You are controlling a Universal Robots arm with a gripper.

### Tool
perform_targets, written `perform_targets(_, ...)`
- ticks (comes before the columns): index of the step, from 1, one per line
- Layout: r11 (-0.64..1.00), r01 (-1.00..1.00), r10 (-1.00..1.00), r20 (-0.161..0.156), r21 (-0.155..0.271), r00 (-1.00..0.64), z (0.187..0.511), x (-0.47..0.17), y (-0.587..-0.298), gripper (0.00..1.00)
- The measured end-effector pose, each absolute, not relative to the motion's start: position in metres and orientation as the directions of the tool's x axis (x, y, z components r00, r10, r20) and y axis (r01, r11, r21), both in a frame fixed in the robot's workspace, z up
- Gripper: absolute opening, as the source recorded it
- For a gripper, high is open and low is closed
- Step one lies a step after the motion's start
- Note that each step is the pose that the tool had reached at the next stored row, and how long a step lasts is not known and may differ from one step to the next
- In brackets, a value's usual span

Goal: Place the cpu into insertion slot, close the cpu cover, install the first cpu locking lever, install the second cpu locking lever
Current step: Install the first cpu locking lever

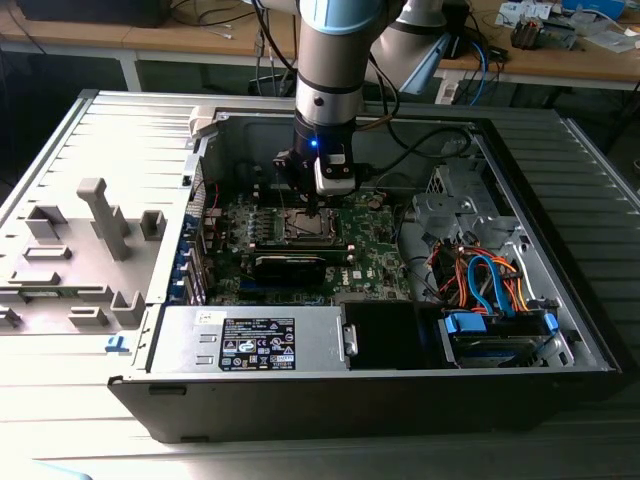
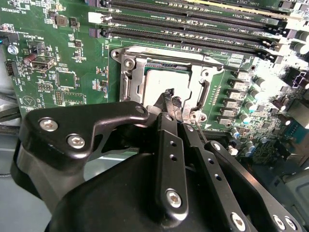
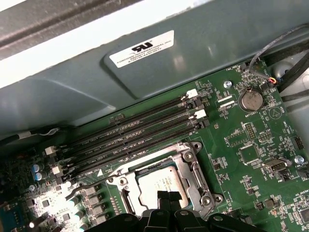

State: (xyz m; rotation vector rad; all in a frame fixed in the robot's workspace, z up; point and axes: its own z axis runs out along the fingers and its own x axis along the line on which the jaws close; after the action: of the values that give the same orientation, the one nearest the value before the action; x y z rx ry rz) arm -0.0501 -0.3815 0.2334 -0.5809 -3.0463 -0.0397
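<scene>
- Second wrist view: gripper [image 2: 171, 99] fingers pressed together, empty, over cpu [image 2: 164, 84] seated in insertion slot [image 2: 126, 82].
- Risk: off-centre push could tilt chip, bending pins.

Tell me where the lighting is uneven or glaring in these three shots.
Exterior view: the case interior is dim; a blue light glows on the gripper. First wrist view: bright glare near the capacitors. Second wrist view: bright glare near the capacitors at right, cpu clear.
</scene>
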Motion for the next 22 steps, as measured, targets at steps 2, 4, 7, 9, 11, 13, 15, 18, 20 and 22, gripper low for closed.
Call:
perform_targets(2, 0.930, 0.367, 0.366, 0.044, 0.018, -0.929, 0.2334, -0.0501, -0.3815, 0.11)
perform_targets(4, 0.931, 0.366, 0.365, 0.044, 0.018, -0.930, 0.2334, -0.0501, -0.3815, 0.11)
perform_targets(7, 0.931, 0.364, 0.363, 0.044, 0.018, -0.931, 0.2334, -0.0501, -0.3815, 0.11)
perform_targets(9, 0.932, 0.362, 0.361, 0.044, 0.018, -0.931, 0.2334, -0.0501, -0.3815, 0.11)
perform_targets(11, 0.933, 0.360, 0.359, 0.044, 0.018, -0.932, 0.2334, -0.0501, -0.3815, 0.11)
perform_targets(13, 0.934, 0.358, 0.356, 0.044, 0.018, -0.933, 0.2334, -0.0501, -0.3815, 0.11)
perform_targets(15, 0.936, 0.353, 0.352, 0.045, 0.019, -0.935, 0.2333, -0.0501, -0.3814, 0.11)
perform_targets(18, 0.940, 0.340, 0.339, 0.046, 0.022, -0.940, 0.2334, -0.0501, -0.3815, 0.11)
perform_targets(20, 0.944, 0.330, 0.329, 0.046, 0.022, -0.943, 0.2334, -0.0501, -0.3815, 0.11)
perform_targets(22, 0.949, 0.313, 0.312, 0.046, 0.022, -0.949, 0.2334, -0.0502, -0.3815, 0.11)
